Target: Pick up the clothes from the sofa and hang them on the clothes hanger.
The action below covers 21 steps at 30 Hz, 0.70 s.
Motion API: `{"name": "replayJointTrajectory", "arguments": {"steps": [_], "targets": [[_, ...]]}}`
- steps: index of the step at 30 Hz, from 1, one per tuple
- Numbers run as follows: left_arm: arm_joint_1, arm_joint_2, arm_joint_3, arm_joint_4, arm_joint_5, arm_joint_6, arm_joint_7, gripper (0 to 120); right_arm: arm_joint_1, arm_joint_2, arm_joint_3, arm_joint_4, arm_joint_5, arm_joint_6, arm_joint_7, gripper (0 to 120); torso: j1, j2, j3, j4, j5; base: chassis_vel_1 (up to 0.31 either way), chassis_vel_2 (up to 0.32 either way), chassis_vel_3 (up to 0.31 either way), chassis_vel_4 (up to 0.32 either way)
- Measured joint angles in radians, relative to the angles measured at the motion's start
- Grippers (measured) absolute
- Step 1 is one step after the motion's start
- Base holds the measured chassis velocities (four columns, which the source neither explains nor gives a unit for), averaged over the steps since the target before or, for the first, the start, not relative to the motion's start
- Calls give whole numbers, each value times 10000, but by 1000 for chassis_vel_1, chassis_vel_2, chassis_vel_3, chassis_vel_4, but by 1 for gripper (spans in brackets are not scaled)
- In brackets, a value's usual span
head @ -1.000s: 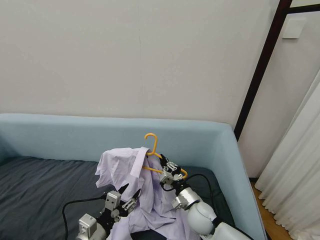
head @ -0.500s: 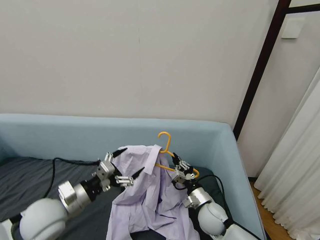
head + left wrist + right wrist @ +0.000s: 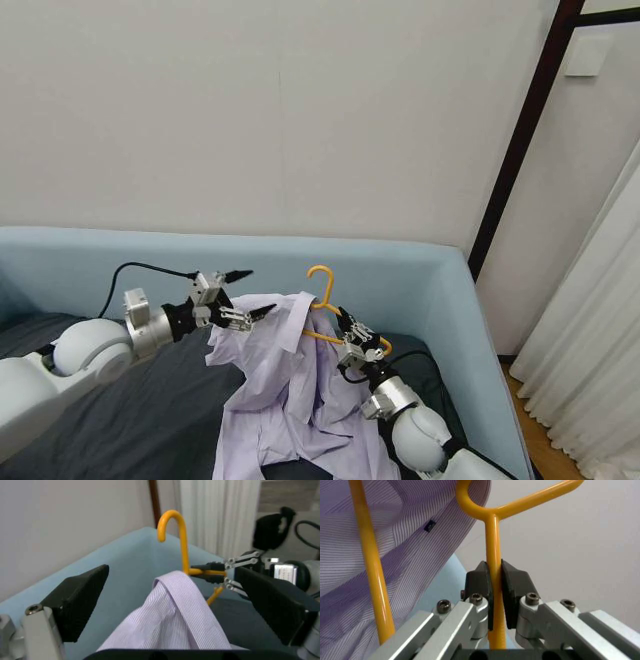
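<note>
- Pale-blue sofa (image 3: 420, 285) backs onto white wall (image 3: 250, 120); cushion (image 3: 90, 400) dark.
- Yellow hanger (image 3: 183, 543) held above cushion by right claw (image 3: 356, 346), clamped on its wire.
- Lilac shirt (image 3: 290, 385) draped over hanger, tail down on cushion.
- Shirt's top fold sits between fingers of left claw (image 3: 248, 293), spread apart; contact unclear.

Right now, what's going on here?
The right tool is shut on the hanger and holds it up over the sofa. The shirt is draped over the hanger on the side toward the left arm and hangs down toward the seat. The left tool is open at the shirt's shoulder; I can't tell whether it touches the cloth.
</note>
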Motion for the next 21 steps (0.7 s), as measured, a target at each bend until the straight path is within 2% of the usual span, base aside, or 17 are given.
{"name": "replayJointTrajectory", "arguments": {"steps": [2, 3, 7, 8, 10, 14, 21], "targets": [[-1326, -503, 1060, 828, -165, 196, 718, 100, -66, -54, 84, 49, -67, 64, -22, 4, 0, -1, 0, -4, 3, 0, 0, 0, 0], [-1326, -503, 1060, 828, -165, 196, 718, 100, -66, -54, 84, 49, -67, 64, -22, 4, 0, -1, 0, -4, 3, 0, 0, 0, 0], [-3308, -1508, 3076, 2237, -265, 369, 1783, 100, -180, -118, 232, 123, -166, 172, -38, 4, 1, -1, 1, -7, 4, 0, 0, 0, 0], [-3308, -1508, 3076, 2237, -265, 369, 1783, 100, -180, -118, 232, 123, -166, 172, -38, 4, 1, -1, 1, -7, 4, 0, 0, 0, 0], [-3928, -1963, 3697, 2915, -65, 438, 2314, 100, -192, -121, 285, 145, -218, 226, -50, 4, 1, -1, 1, -1, -2, 0, 0, 0, 0], [-4355, -2377, 4181, 3547, 186, 516, 2730, 100, -186, -143, 311, 181, -257, 289, -80, 4, 1, -1, 1, 0, 0, 0, 0, 0, 0], [-4503, -2777, 4431, 4310, 632, 666, 3525, 100, -131, -214, 304, 203, -308, 361, -116, 4, 1, -1, 0, -1, -3, 0, 0, 0, 0]]}}
